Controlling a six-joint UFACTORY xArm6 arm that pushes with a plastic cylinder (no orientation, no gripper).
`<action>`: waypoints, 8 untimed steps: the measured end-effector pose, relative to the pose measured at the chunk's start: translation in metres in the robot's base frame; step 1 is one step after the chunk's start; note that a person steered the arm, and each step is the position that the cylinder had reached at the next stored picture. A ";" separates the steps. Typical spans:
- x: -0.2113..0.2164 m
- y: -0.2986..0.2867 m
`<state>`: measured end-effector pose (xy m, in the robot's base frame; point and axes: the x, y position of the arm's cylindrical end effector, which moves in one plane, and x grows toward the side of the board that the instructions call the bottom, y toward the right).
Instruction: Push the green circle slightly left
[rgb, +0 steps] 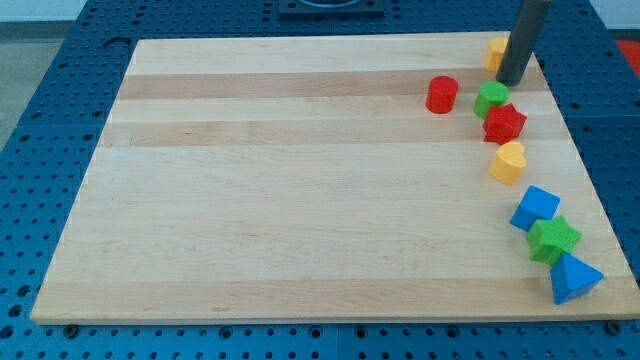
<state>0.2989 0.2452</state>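
**Rod tip just beside the green circle, upper right of the board**

Wooden board (300, 200) lies on a blue perforated table (40, 150). The board's left and middle carry bare wood with lengthwise grain bands; all blocks sit along the view's right side.

Leftmost block: red cylinder (442, 94), upright, standing alone toward the view's top, near the green circle but apart from it.

Next: green circle (490, 99), the task's block, just to the right of the red cylinder. Its lower right edge touches or nearly touches the red star-like block (505, 123); cannot tell which.

Below that, apart from it: yellow block (508, 162), rounded on one side, looks heart-like.

Farther down, a tight cluster: blue cube-like block (536, 208), then green star (554, 239) pressed against its lower right, then blue triangle-like block (574, 279) against the green star, close to the board's lower right corner.

At the view's top right: yellow block (496, 52), partly hidden behind the rod; shape not clear.

My tip (512, 80) rests at board level just above and right of the green circle, very near it; contact cannot be confirmed. The rod is plain and dark, slanting up out of the view's top. It has no jaws, holds nothing
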 end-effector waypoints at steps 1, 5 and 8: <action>0.006 0.010; 0.042 -0.019; 0.043 -0.049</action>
